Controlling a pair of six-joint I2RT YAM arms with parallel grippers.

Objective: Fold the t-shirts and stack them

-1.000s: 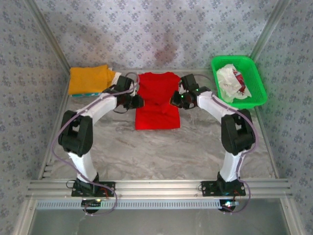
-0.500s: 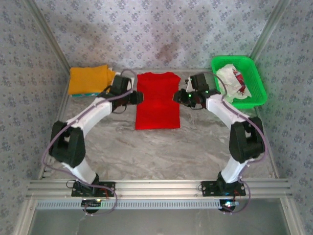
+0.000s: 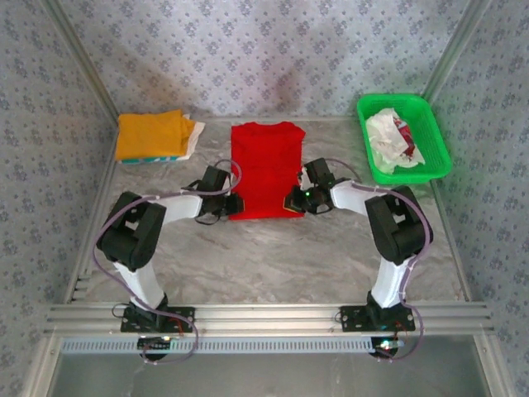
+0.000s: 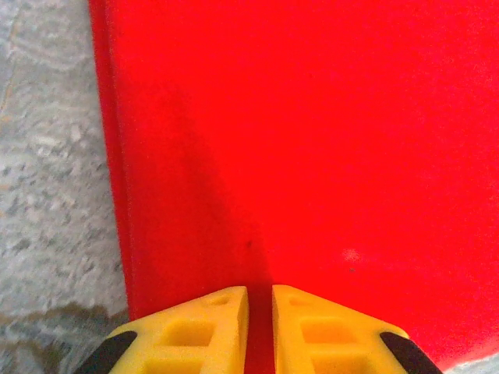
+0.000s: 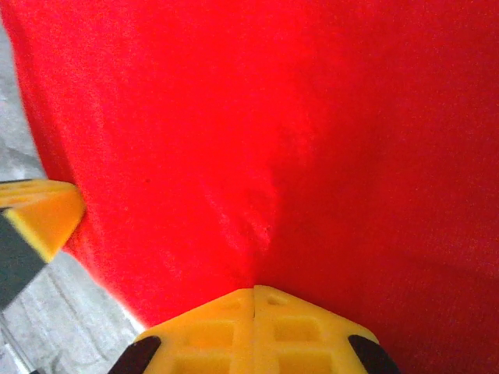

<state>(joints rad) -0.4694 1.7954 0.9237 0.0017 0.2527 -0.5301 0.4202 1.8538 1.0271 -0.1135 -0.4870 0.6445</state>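
Long axis of plain bright red cloth t-shirt point(image 3: 266, 165) runs near-to-far. At its near hem, left gripper point(image 4: 260, 294) is closing on the left corner; right gripper point(image 5: 255, 294) pinches the right corner, jaws narrow.

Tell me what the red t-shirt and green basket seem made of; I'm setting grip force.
The red t-shirt looks like soft matte knit cloth: it puckers and shows no shine. The green basket seems moulded plastic, probably rigid: bright uniform colour, crisp straight rim.

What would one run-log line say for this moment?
phase: corner grasp | left jaws: closing on red t-shirt | right jaws: shut on red t-shirt
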